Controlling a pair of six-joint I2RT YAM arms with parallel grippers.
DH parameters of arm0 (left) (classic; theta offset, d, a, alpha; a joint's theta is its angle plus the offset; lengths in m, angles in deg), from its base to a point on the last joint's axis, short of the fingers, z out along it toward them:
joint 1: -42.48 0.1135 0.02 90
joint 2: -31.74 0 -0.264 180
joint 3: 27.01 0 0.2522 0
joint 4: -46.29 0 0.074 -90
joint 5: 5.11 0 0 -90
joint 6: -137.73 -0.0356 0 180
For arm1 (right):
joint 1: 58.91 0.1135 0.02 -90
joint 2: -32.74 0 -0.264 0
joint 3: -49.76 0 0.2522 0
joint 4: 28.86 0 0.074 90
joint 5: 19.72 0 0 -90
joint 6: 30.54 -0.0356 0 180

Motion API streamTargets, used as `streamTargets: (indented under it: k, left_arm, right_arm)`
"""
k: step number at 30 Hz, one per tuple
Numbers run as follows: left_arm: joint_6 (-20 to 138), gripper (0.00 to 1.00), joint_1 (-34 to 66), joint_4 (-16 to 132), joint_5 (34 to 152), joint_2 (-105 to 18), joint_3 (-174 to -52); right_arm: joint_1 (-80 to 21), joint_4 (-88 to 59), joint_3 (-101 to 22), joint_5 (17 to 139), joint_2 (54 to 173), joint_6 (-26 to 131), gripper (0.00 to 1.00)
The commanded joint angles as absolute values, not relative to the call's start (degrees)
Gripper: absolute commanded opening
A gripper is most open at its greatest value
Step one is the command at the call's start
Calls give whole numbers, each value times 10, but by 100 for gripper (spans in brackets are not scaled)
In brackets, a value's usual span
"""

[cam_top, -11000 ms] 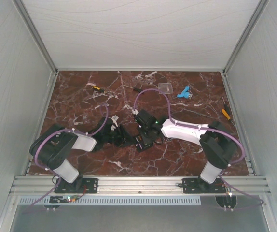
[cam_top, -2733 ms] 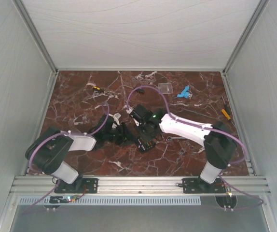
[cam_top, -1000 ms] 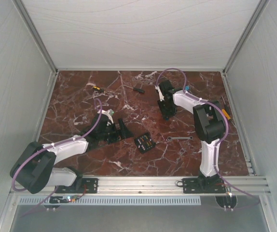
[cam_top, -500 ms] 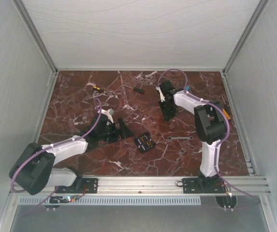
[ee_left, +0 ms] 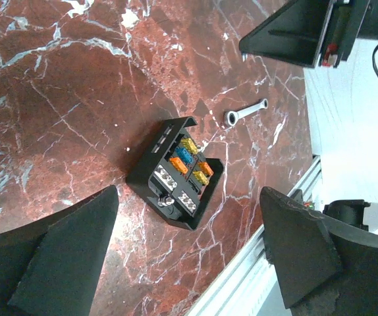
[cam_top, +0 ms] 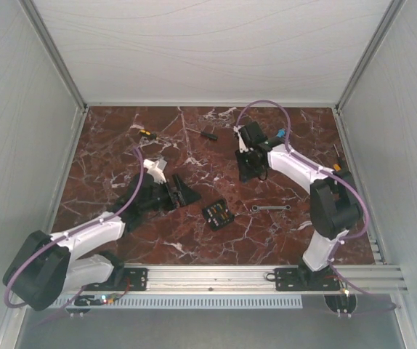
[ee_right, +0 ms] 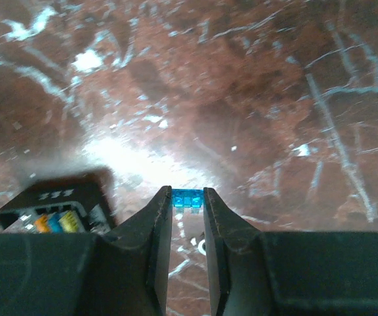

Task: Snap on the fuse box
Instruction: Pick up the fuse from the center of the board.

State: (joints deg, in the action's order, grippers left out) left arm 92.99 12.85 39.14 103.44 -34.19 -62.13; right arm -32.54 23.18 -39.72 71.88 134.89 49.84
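fuse-loading step: your right gripper (ee_right: 188,199) clamps a tiny blue plastic fuse (ee_right: 188,197), left gripper (ee_left: 189,220) apart; next, seat it in the small black square plastic fuse box (ee_left: 176,172).

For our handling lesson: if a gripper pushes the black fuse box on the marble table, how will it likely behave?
The fuse box looks like hard plastic, so probably stiff and light. It lies flat and low on the glossy table, so it would likely slide rather than tip or roll.
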Motion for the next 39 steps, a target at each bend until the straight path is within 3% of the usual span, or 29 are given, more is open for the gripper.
streamTargets:
  k: [1, 10, 17, 39]
  left_arm:
    - [933, 87, 128, 302, 1040, -318, -604]
    - [902, 76, 72, 196, 983, -327, -597]
    - [847, 61, 26, 167, 908, -338, -613]
    - [780, 48, -25, 57, 822, -404, -643]
  right_arm:
    - [-296, 184, -366, 748, 1284, 446, 12]
    - [-242, 93, -321, 782, 1191, 359, 12]
    - [-210, 32, -292, 805, 1142, 297, 12]
    - [-196, -14, -238, 824, 1107, 221, 12]
